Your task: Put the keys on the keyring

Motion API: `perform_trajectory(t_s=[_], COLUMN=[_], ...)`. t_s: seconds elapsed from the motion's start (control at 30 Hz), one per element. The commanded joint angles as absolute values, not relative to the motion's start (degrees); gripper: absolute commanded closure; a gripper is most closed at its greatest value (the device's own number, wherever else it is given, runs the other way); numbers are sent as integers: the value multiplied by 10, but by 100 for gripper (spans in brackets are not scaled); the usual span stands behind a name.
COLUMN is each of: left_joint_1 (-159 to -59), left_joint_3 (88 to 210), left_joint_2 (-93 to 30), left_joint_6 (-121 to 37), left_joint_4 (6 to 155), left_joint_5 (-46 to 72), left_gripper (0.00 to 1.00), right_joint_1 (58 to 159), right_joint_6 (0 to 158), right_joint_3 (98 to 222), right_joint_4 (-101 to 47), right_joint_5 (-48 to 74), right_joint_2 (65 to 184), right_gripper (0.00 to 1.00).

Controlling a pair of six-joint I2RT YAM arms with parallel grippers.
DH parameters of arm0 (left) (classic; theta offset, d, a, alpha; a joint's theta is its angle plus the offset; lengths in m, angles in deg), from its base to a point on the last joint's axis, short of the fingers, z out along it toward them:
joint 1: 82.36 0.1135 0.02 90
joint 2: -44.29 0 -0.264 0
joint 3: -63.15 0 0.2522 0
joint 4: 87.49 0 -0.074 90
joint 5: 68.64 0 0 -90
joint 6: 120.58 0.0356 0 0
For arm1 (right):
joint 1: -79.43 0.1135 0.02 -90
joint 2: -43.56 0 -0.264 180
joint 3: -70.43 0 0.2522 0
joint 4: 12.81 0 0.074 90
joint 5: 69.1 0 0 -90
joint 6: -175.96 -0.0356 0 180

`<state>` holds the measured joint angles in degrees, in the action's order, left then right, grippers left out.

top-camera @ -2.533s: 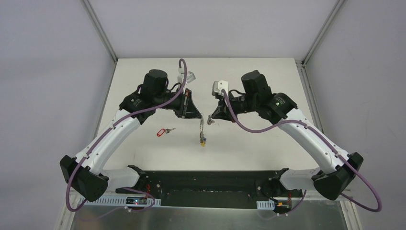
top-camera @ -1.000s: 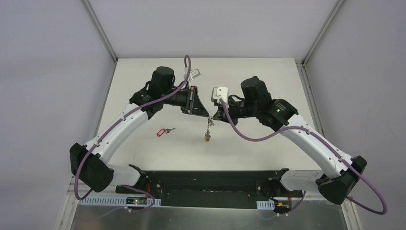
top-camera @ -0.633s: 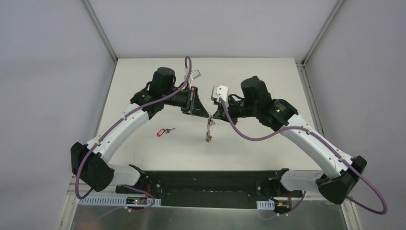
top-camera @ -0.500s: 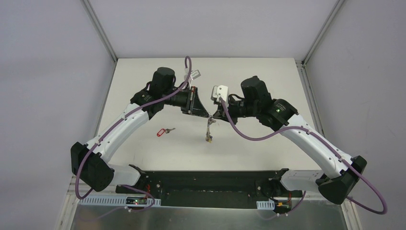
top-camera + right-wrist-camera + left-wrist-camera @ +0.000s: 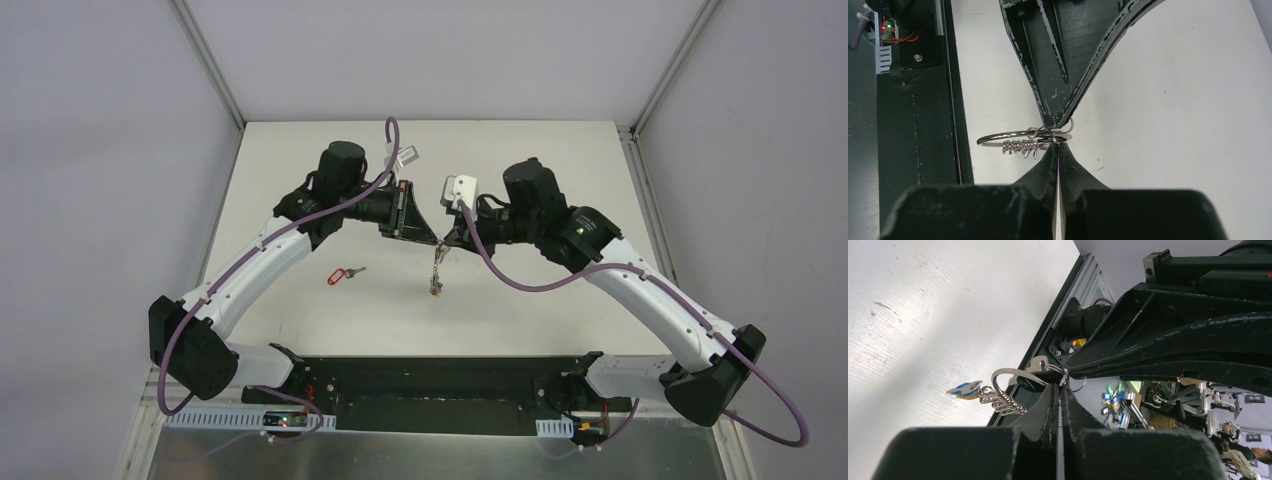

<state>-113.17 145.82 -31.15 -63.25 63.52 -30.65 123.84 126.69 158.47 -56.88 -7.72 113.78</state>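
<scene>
One table (image 5: 540, 300): loads of bare white top around the centre of the overhead view, so there's room to swing either way. Frame rails (image 5: 205, 60) run up both sides and the black base bar (image 5: 430, 380) sits along the bottom, so keep elbows off those.
Two arms: left arm (image 5: 250, 270) and right arm (image 5: 650, 300) reach in and meet tip to tip mid-frame, up off the surface.
Left gripper (image 5: 433, 240): fingers pressed together, pinching the keyring wire.
Right gripper (image 5: 448, 238): fingers together too, nose right at the ring. Can't tell if it's nipping the wire or a key.
Keyring (image 5: 1003, 136): held where the two tips meet, with its bunch of keys (image 5: 1020, 146) dangling and blue and yellow tags (image 5: 965, 389) at the end.
Red-tag key (image 5: 345, 273): flat on the table, left of centre, well apart from the ring, not on yet.
Black-tag key: can't pick it out for sure.
Step in hand (my guess): working at the ring's split. One side should hold steady while the other makes small moves. No yanking, or the wire slips out.
</scene>
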Motion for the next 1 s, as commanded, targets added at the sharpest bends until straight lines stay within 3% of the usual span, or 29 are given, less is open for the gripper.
perform_trajectory(t_s=[0.0,0.97], left_joint_1=[-1138,-1134], left_joint_3=[1455,1467], left_joint_2=[-308,-293], left_joint_6=[-652,-645], left_joint_4=[673,642], left_joint_5=[-334,-286], left_gripper=[100,100], right_joint_1=[1243,1242], right_joint_6=[1253,1256], right_joint_3=[1589,1572], right_joint_4=[-531,-530], right_joint_5=[-71,-51], right_joint_2=[1143,1141], right_gripper=[100,100])
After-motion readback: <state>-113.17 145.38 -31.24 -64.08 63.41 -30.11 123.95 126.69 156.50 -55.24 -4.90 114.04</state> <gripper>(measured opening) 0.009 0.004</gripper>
